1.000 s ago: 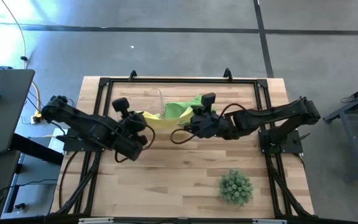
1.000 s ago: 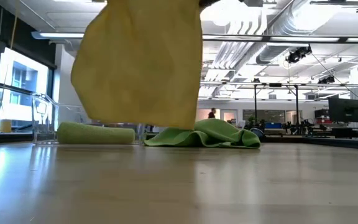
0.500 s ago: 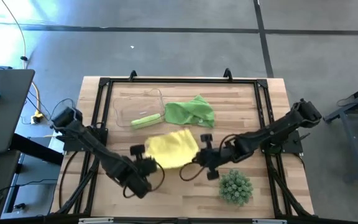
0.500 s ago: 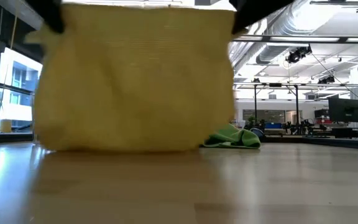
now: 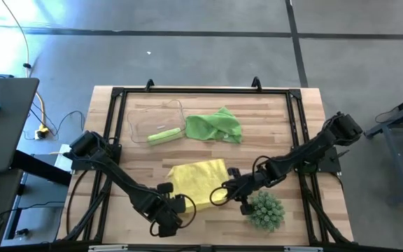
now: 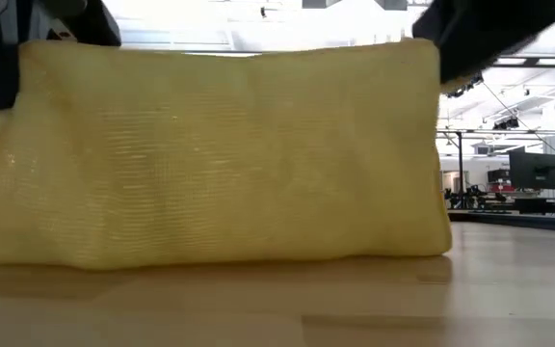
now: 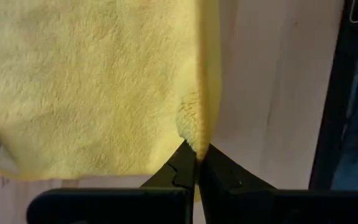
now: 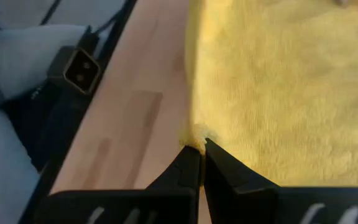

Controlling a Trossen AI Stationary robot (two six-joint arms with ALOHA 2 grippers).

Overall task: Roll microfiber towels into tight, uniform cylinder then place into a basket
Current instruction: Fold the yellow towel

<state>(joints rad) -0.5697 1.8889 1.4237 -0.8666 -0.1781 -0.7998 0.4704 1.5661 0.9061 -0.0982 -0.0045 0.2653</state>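
Spreading step: both my jaws pinch yellow towel (image 5: 196,179) corners near the plant (image 5: 265,211); next, lay flat, release.

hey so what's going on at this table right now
Both arms are handling the yellow towel near the front of the table. The left gripper and the right gripper are each shut on a front corner of it, with the cloth stretched between them. In the clear basket at the back lies one rolled green towel; another green towel sits crumpled beside it, not yet rolled.
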